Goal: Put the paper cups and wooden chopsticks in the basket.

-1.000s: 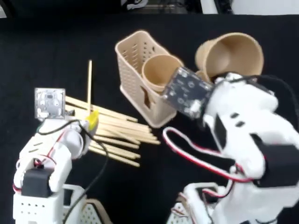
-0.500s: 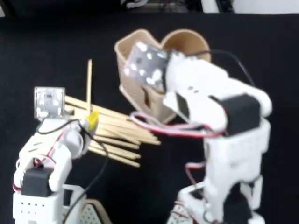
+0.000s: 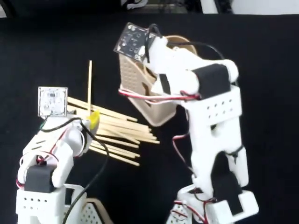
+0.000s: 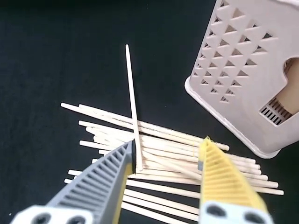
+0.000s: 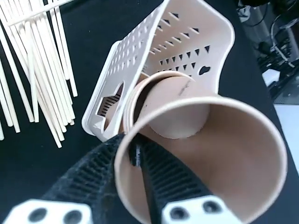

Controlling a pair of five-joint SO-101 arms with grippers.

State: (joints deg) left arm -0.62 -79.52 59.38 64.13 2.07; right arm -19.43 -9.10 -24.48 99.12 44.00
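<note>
Right arm (image 3: 205, 88) arches high over the basket (image 5: 187, 42), right jaws pinching the rim of a paper cup (image 5: 224, 154) at the basket's mouth, another cup (image 5: 132, 105) inside. Left arm (image 3: 51, 158) crouches low, left jaws wide above the chopsticks (image 4: 154, 133) piled on the bench (image 4: 56, 56).

Blk table (image 3: 42, 51): chopstick pile (image 3: 120, 131), basket (image 3: 133, 81) just beside.
</note>
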